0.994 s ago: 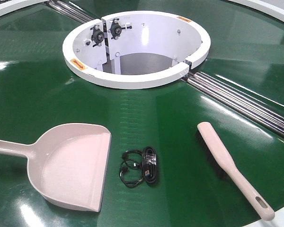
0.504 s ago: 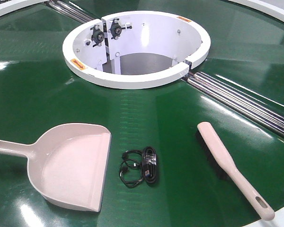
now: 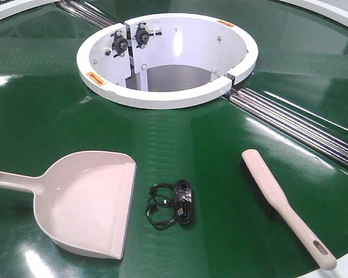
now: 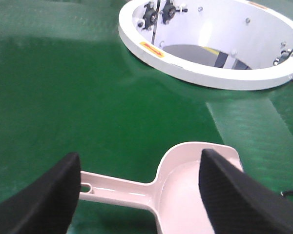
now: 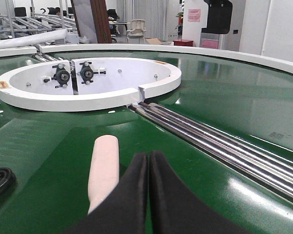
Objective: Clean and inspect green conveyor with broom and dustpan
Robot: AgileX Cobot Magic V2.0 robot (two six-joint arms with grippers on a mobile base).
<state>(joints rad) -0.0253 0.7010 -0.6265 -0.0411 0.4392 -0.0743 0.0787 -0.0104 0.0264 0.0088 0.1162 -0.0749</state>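
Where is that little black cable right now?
Front view: the black cable lies on the green conveyor, between the dustpan at left and the broom at right.

- The glossy dark-green circular conveyor (image 3: 40,127) was one even green, broken by pale glare patches and a faint fine weave.
- Its round white ring hub (image 3: 162,99) carried small orange-yellow labels and black fittings on the inner wall.
- The bare steel rollers (image 3: 296,124) were silver-grey.
- The wide pale beige plastic dustpan (image 3: 87,202) was plain and a touch pinkish.
- The long flat pale beige plastic broom (image 3: 276,200) matched it, with dark bristles.
- The thin coiled black cable (image 3: 182,205) was black throughout.
- The left tool (image 4: 139,161) was black with finely dotted pads (image 4: 234,195); the right tool (image 5: 149,161) was plain black.
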